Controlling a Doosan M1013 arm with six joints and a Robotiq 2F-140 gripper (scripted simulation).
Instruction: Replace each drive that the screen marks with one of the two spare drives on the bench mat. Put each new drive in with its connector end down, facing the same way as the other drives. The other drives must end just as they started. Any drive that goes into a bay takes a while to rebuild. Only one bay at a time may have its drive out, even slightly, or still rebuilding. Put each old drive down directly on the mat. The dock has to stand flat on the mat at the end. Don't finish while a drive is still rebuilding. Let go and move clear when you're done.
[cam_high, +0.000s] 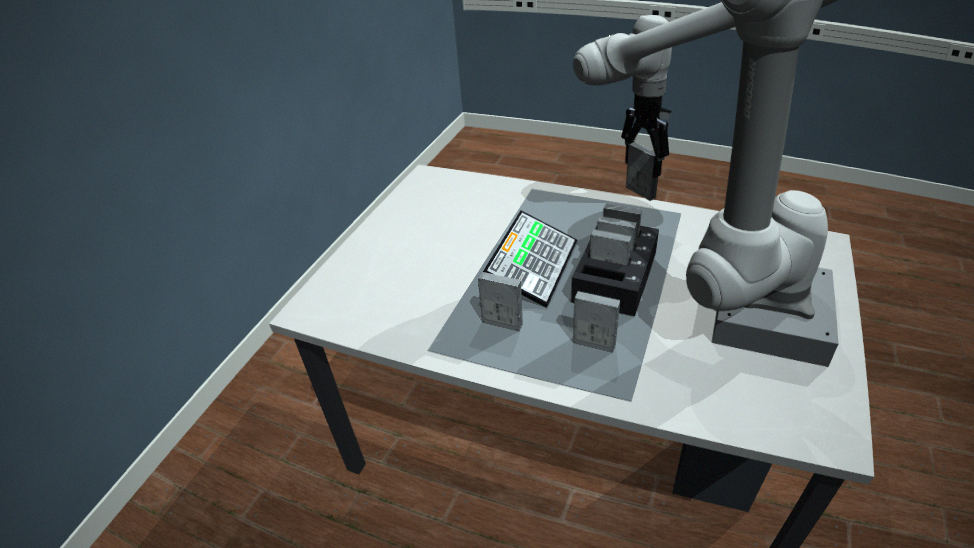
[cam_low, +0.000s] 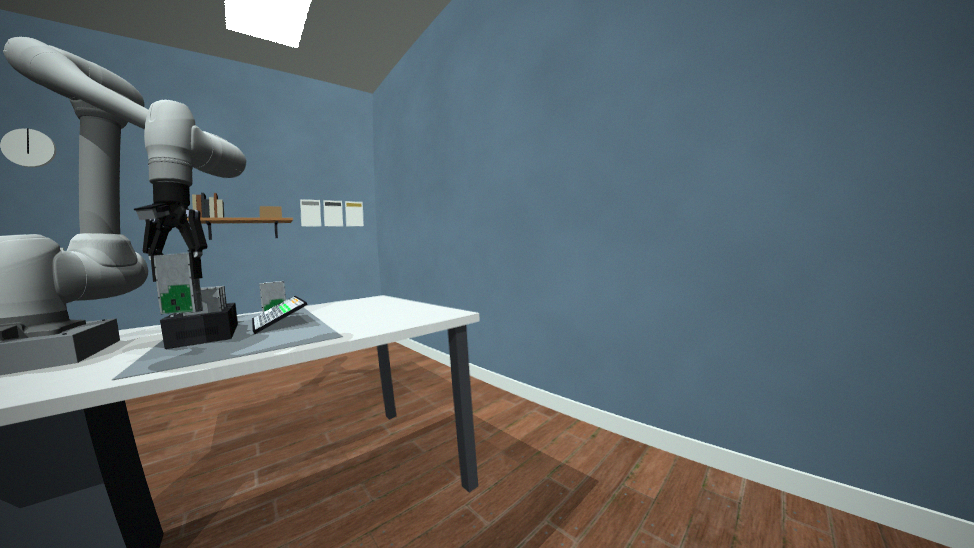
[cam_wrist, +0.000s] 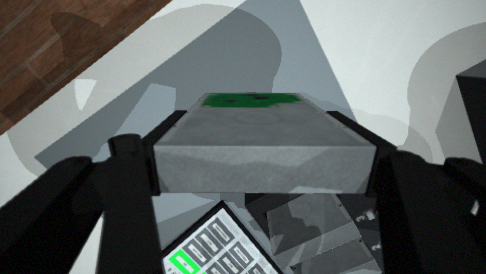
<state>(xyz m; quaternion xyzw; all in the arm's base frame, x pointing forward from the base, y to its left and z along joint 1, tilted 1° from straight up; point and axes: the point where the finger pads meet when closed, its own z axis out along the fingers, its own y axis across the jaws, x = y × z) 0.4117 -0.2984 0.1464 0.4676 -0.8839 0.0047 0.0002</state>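
My gripper (cam_high: 642, 162) (cam_low: 175, 274) (cam_wrist: 256, 128) is shut on a grey drive (cam_high: 640, 178) (cam_low: 173, 265) (cam_wrist: 260, 130), held upright in the air beyond the dock's far end, its green board low. The black dock (cam_high: 632, 293) (cam_low: 197, 330) stands on the grey mat (cam_high: 463, 340) (cam_low: 299, 333). Three drives stand in it, the nearest of them (cam_high: 609, 248) beside an empty bay at the near end. Two more drives, one left (cam_high: 500, 303) (cam_low: 272, 291) and one right (cam_high: 595, 323), stand upright on the mat. The tilted screen (cam_high: 544, 259) (cam_low: 281, 316) shows three green tiles and one orange; its small text is unreadable.
The robot's base (cam_high: 776, 340) (cam_low: 54, 347) stands on the white table (cam_high: 367, 252) (cam_low: 408, 313) beside the mat. The screen stands close to the dock's other side. The left standing drive is close to the screen's near edge. A wall shelf (cam_low: 252, 220) is in the background.
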